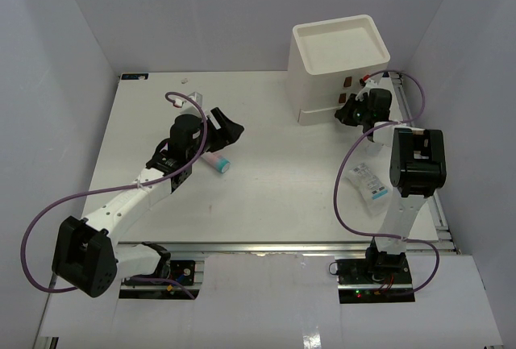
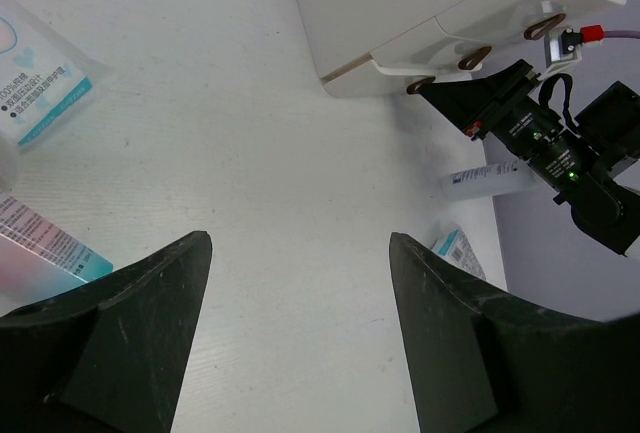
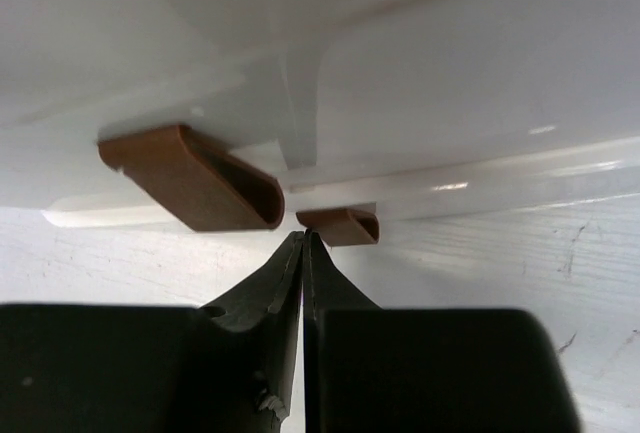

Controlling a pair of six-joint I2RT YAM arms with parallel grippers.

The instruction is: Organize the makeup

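At the drawer box (image 1: 339,51) front, your right claw (image 3: 303,238) is pinched shut, empty, tips just short of a brown handle (image 3: 340,225). Your left claw (image 2: 298,248) gapes wide above the desk (image 1: 274,196); pink tube (image 1: 218,162) beside it, packets (image 1: 368,180) far right.

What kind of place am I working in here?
Probably a lab robot booth, not a home: plain white walls enclose a white table, with the left arm and right arm bolted to its metal front rail.
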